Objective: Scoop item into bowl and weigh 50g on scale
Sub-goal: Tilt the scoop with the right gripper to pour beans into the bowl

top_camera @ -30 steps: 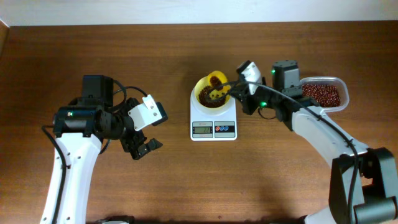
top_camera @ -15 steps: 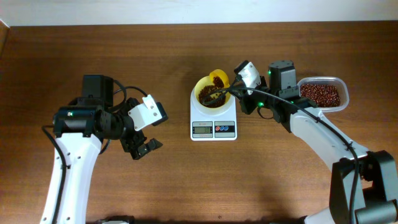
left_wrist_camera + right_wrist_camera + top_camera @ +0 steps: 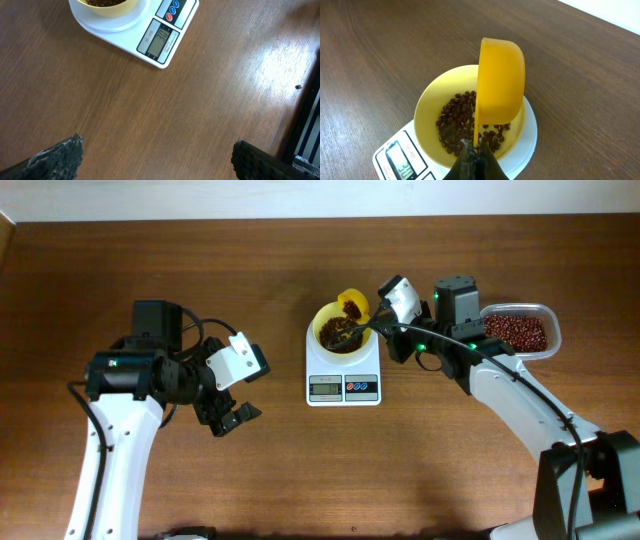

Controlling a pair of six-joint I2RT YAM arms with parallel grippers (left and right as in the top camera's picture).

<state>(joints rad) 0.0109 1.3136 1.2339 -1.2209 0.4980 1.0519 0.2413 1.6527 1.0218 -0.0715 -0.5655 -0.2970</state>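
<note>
The pale-yellow bowl (image 3: 338,330) stands on the white scale (image 3: 343,367) and holds dark red-brown beans (image 3: 462,120). My right gripper (image 3: 378,328) is shut on the handle of a small yellow scoop (image 3: 501,80), which is tipped on its side over the bowl (image 3: 427,107). The scoop (image 3: 351,304) lies over the bowl's far right rim. The scale's display (image 3: 157,39) shows in the left wrist view. My left gripper (image 3: 232,416) is open and empty over bare table, left of the scale.
A clear plastic tub (image 3: 520,330) of beans stands at the right, behind my right arm. A stray bean (image 3: 298,87) lies on the wooden table at the right edge of the left wrist view.
My right gripper has turned the scoop further onto its side over the bowl. The left arm has not moved.
</note>
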